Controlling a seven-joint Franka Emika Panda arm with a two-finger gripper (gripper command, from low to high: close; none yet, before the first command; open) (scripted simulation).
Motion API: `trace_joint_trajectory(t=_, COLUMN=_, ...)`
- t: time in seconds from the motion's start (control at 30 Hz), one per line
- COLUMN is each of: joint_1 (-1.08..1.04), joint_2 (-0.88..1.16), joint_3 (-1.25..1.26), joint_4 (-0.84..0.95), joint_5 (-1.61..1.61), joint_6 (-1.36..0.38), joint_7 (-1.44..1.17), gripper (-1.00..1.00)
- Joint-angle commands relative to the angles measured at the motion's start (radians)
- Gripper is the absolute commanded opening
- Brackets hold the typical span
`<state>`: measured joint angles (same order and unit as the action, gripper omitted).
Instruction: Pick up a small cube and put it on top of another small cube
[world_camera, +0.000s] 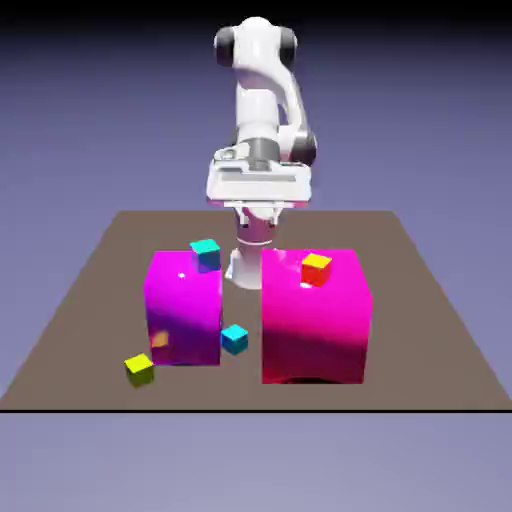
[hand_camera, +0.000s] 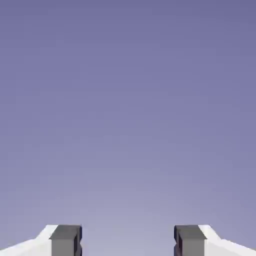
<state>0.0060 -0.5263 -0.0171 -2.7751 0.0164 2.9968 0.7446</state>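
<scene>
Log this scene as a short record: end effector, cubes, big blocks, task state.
end effector: open, nothing between the fingertips
yellow-green cube: on the table, exterior view's left
cyan cubes: one on the purple block, one between the big blocks
red-orange cube: yellow-topped, on the pink block
task state: no small cube on another

The big pink block (world_camera: 314, 325) hides its own back from me. The robot's white foot (world_camera: 248, 268) is partly hidden behind the blocks.
</scene>
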Motion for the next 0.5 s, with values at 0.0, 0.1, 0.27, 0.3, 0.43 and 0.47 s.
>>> trace_joint_trajectory(t=0.0, joint_1=-0.005, joint_2=0.036, joint_3=-0.014, joint_4=0.029, joint_5=0.014, joint_6=-0.033, joint_7=0.003, gripper=0.0)
trace_joint_trajectory(t=0.1, joint_1=-0.02, joint_2=0.145, joint_3=-0.057, joint_4=0.116, joint_5=0.055, joint_6=-0.133, joint_7=0.012, gripper=0.0)
trace_joint_trajectory(t=0.27, joint_1=-0.045, joint_2=0.326, joint_3=-0.127, joint_4=0.26, joint_5=0.123, joint_6=-0.3, joint_7=0.026, gripper=0.0)
trace_joint_trajectory(t=0.3, joint_1=-0.05, joint_2=0.362, joint_3=-0.141, joint_4=0.289, joint_5=0.136, joint_6=-0.333, joint_7=0.029, gripper=0.0)
trace_joint_trajectory(t=0.43, joint_1=-0.07, joint_2=0.507, joint_3=-0.198, joint_4=0.405, joint_5=0.191, joint_6=-0.466, joint_7=0.041, gripper=0.0)
trace_joint_trajectory(t=0.47, joint_1=-0.075, joint_2=0.544, joint_3=-0.212, joint_4=0.434, joint_5=0.204, joint_6=-0.5, joint_7=0.044, gripper=0.0)
